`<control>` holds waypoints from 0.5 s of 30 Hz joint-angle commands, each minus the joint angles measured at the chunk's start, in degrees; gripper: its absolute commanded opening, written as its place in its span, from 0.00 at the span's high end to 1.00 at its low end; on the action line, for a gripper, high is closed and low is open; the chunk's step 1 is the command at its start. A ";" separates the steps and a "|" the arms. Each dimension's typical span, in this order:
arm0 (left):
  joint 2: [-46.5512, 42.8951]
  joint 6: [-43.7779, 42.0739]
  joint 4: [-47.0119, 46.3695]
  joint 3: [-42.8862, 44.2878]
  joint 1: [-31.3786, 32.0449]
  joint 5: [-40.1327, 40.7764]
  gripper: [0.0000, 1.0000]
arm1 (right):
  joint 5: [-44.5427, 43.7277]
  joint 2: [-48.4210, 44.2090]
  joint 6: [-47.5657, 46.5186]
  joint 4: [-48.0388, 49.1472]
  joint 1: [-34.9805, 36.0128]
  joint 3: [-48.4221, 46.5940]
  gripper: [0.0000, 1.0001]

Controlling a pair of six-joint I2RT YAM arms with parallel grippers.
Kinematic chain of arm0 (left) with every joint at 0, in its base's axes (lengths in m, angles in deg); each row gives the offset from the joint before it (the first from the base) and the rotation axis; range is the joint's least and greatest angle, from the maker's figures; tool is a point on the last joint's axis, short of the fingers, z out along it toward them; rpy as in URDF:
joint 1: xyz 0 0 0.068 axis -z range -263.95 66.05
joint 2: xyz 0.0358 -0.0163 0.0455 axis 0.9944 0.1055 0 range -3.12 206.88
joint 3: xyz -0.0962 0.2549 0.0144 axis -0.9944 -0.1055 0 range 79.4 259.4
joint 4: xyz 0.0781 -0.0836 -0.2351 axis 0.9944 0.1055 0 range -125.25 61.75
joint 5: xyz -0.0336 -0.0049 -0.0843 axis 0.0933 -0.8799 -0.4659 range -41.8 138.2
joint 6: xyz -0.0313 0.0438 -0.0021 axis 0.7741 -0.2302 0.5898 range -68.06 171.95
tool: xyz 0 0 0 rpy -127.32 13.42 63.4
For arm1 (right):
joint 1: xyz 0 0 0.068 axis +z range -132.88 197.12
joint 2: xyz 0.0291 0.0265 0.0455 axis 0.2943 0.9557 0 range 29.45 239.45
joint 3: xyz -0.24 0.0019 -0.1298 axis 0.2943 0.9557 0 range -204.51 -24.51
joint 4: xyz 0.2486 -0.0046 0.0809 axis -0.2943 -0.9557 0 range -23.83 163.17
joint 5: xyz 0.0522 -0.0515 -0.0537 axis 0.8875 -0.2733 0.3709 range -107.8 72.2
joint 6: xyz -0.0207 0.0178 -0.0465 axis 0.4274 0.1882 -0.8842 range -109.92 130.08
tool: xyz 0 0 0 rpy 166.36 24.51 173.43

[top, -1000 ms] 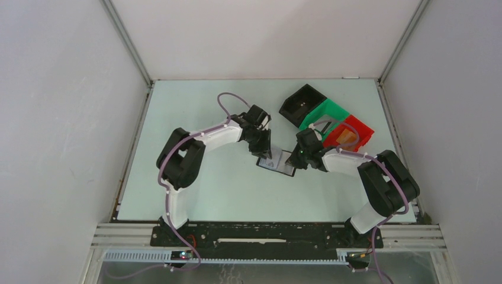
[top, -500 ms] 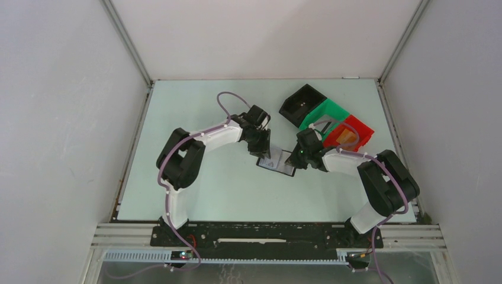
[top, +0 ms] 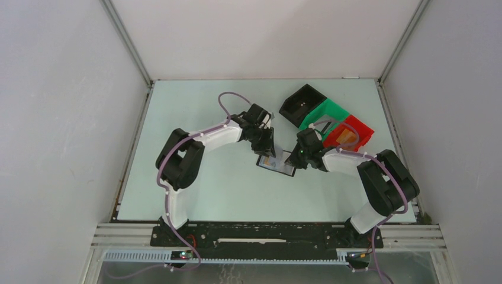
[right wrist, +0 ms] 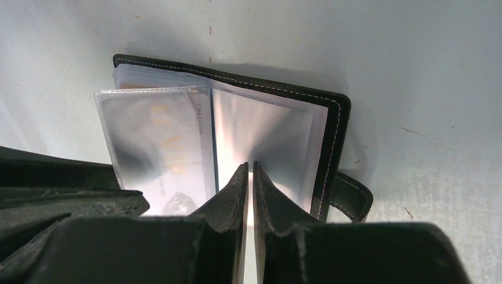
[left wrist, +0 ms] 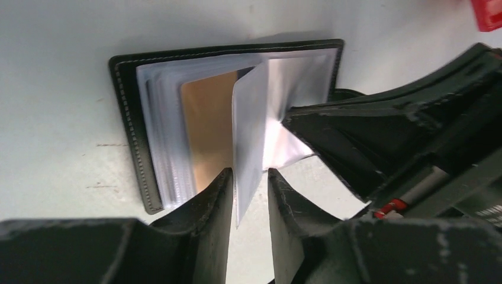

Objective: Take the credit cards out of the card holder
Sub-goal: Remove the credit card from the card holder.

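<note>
The card holder (top: 283, 165) lies open on the table between both grippers, black with clear plastic pages. In the left wrist view one pale page (left wrist: 250, 133) stands up from the card holder (left wrist: 127, 106), and an orange-tan card (left wrist: 207, 133) shows behind it. My left gripper (left wrist: 250, 186) is narrowly open, with the raised page's lower edge between its fingers. In the right wrist view that page (right wrist: 154, 145) holds a pale credit card with faint lettering. My right gripper (right wrist: 249, 171) is shut, with its tips on the right-hand page (right wrist: 266, 133) of the card holder. The closure tab (right wrist: 352, 198) sticks out to the right.
A black open bin (top: 302, 103), a green bin (top: 324, 113) and a red bin (top: 362, 130) holding an orange-tan piece (top: 348, 137) stand in a row behind the right arm. Grey walls enclose the table on three sides.
My left gripper has shifted slightly right, over the card holder's left half. The right arm and the card holder have stayed where they were.
</note>
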 commanded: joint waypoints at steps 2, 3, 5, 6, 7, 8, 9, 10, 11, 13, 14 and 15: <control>-4.07 1.35 -4.64 -0.61 0.49 -6.23 0.67 | -0.48 1.38 0.06 -1.05 -0.13 1.00 0.86; -3.96 1.32 -4.77 -0.60 0.54 -6.82 0.67 | -0.47 1.42 0.01 -1.07 -0.14 1.02 0.86; -3.77 1.46 -4.78 -0.64 0.49 -7.43 0.67 | -0.50 1.17 -0.01 -1.25 -0.23 1.00 0.86; -3.77 1.47 -4.77 -0.66 0.51 -7.69 0.67 | -0.50 0.99 -0.05 -1.45 -0.31 1.00 0.86; -3.68 1.47 -4.80 -0.61 0.47 -7.86 0.67 | -0.61 0.63 -0.06 -1.68 -0.36 1.00 0.86; -3.71 1.47 -4.89 -0.75 0.57 -8.13 0.67 | -0.64 0.24 -0.01 -1.95 -0.47 1.00 0.86; -3.69 1.43 -4.80 -0.75 0.61 -8.34 0.67 | -0.60 -0.34 -0.22 -2.20 -0.57 1.00 0.85; -3.73 1.39 -4.89 -0.72 0.62 -8.49 0.67 | -0.52 -0.96 -0.36 -2.46 -0.70 1.00 0.85; -3.74 1.38 -4.95 -0.68 0.63 -8.89 0.67 | -0.34 -1.67 -0.54 -2.65 -0.82 1.00 0.85; -3.47 1.57 -5.73 -0.80 0.63 -10.61 0.67 | -0.20 -3.43 -0.94 -3.01 -1.01 1.00 0.84; -3.19 1.95 -6.44 -0.97 0.63 -11.66 0.67 | -0.28 -4.32 -1.11 -3.35 -1.15 1.00 0.84; -2.89 2.40 -7.13 -1.10 0.71 -12.38 0.67 | -0.48 -5.53 -1.10 -3.71 -1.22 1.02 0.83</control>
